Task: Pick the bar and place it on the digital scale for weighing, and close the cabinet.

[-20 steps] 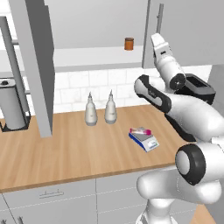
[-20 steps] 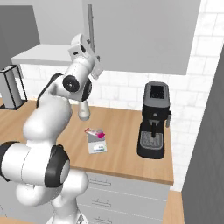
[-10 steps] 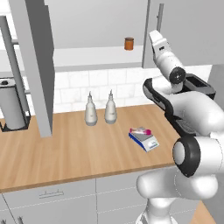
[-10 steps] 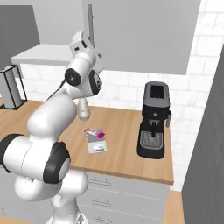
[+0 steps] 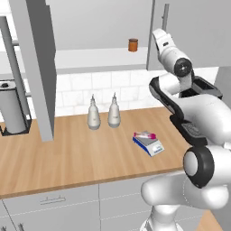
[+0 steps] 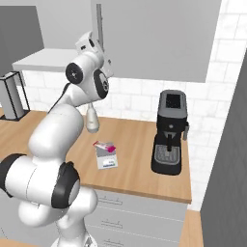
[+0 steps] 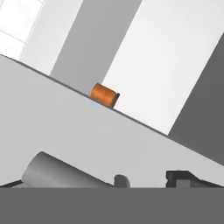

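Cabinet (image 5: 40,58) door stands swung open at far left, above the wooden tabletop (image 5: 67,153). Two white bottles (image 5: 93,118) sit near the tiled wall. Brown jar (image 5: 132,44) on the cabinet shelf. Bar (image 5: 145,135) lies on the scale (image 5: 149,143), mid-tabletop. Hand (image 5: 159,38) raised at the right cabinet door, close to its silver handle (image 5: 165,18); whether its fingers are apart or together, cannot tell. Coffee machine (image 6: 170,132) at far right.

Brown jar (image 5: 132,44) on the shelf; two pale bottles (image 5: 93,118) side by side; black coffee machine (image 6: 169,133), perhaps espresso.
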